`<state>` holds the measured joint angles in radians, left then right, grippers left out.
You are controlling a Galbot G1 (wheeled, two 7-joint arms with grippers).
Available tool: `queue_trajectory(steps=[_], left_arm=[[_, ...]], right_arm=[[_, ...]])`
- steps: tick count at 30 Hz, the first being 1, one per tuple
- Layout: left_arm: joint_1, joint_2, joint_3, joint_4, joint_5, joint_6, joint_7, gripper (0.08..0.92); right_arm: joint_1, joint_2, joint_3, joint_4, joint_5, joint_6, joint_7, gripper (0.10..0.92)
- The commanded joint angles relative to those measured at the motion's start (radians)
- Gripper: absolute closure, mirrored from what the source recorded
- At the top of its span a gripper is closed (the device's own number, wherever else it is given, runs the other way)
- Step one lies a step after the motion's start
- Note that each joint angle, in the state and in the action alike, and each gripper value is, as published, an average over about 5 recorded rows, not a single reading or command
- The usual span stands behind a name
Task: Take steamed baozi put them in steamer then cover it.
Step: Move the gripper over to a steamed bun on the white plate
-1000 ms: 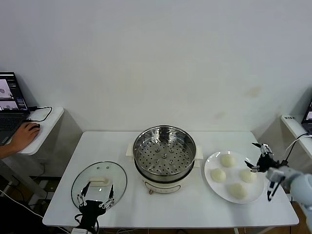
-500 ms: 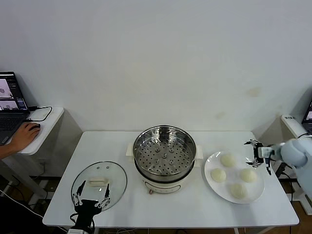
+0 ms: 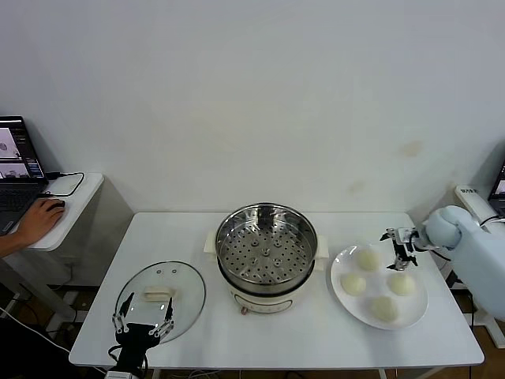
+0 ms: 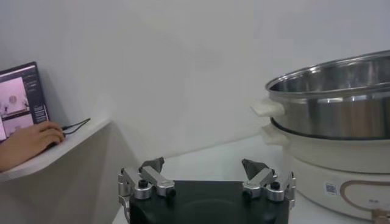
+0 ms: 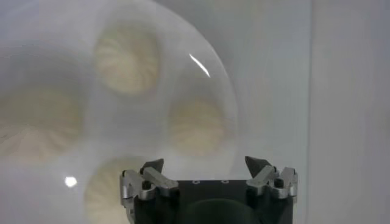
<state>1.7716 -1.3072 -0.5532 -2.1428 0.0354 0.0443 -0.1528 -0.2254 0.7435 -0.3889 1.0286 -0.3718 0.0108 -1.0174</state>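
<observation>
Several off-white steamed baozi [image 3: 368, 259] lie on a white plate [image 3: 416, 309] at the table's right. My right gripper [image 3: 400, 246] hovers open over the plate's far right part, between the rear baozi and the right one [image 3: 401, 283], holding nothing. In the right wrist view the baozi [image 5: 198, 125] show beyond the open right gripper [image 5: 206, 164]. The steamer [image 3: 267, 257] stands uncovered at the centre with nothing in its basket. The cover [image 3: 161, 298] lies flat at the front left. My left gripper [image 3: 144, 320] stands open over the cover's near edge. From the left wrist, the left gripper [image 4: 204, 164] faces the back wall, with the steamer [image 4: 332, 103] off to the right.
A small side table at the far left carries a laptop [image 3: 16, 170] and a person's hand on a mouse [image 3: 35, 221]. Another white desk edge [image 3: 473, 201] sits beyond the table's right side.
My right gripper has swung in from the table's right edge to above the plate's far side. The left gripper has shifted slightly to the left.
</observation>
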Motion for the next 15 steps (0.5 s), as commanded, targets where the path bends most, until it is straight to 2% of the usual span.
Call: queue_trajectory(steps=[1,15], left_arm=[[0.000,0.001,-0.002,0.001,0.002,-0.002,0.001,0.177],[-0.001,0.002,-0.001,-0.002,0.002,-0.004,0.002,0.177]], right_arm=[[0.067,0.050,-0.081,-0.063,0.006,-0.004,-0.019,0.203],[0.045,0.094,-0.074,-0.100,-0.016,-0.023,0.014,0.216]])
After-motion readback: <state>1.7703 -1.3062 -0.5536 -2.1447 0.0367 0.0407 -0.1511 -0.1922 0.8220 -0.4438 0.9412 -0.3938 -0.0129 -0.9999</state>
